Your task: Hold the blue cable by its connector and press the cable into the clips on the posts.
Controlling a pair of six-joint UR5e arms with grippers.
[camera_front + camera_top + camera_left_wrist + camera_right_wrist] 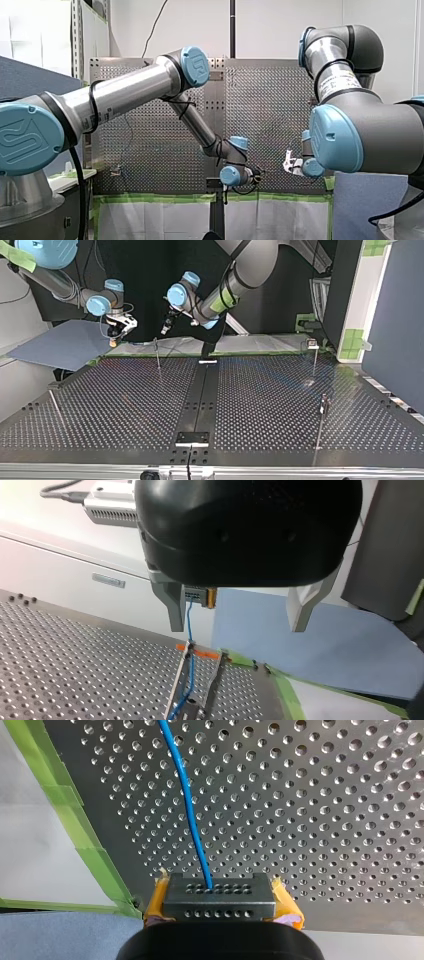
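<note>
**Right wrist view.** The connector (220,901) is clamped in the right gripper (220,892), squeezed between its yellow pads (156,897). The blue cable (190,805) leaves the connector's face and runs away over the perforated table (325,795). Green tape (75,815) edges the table.

**Left wrist view.** The left gripper (236,626) is spread wide, its metal fingers (172,605) well apart with nothing between them. Beyond them the connector hangs in the other gripper. The cable drops from it to the top of a post (177,685) with an orange clip (200,653), then runs on down beside the post. I cannot tell whether it is seated in the clip or only lies against it.

**Top view.** Both grippers hover at the table's far edge, near each other but apart, the right one at the view's left. Three more posts (315,352) stand across the table, well apart. The cable is too thin to trace here.

**Front view.** My left arm (135,90) and my right arm (360,130) both reach to the same low stretch of the table. The cable cannot be made out.

**Doing the step well (judgement).**
- Keep a firm pinch on the connector and hold the cable taut and lined up with the clip's slot.
- Bring the free left gripper down on the cable just beside the clip, not up by the connector.
- Slack is the risk, since a loose cable would likely skate off the clip.

**Containers.** None are in view. The clips are the only holders, and the orange one has the cable at it.
</note>
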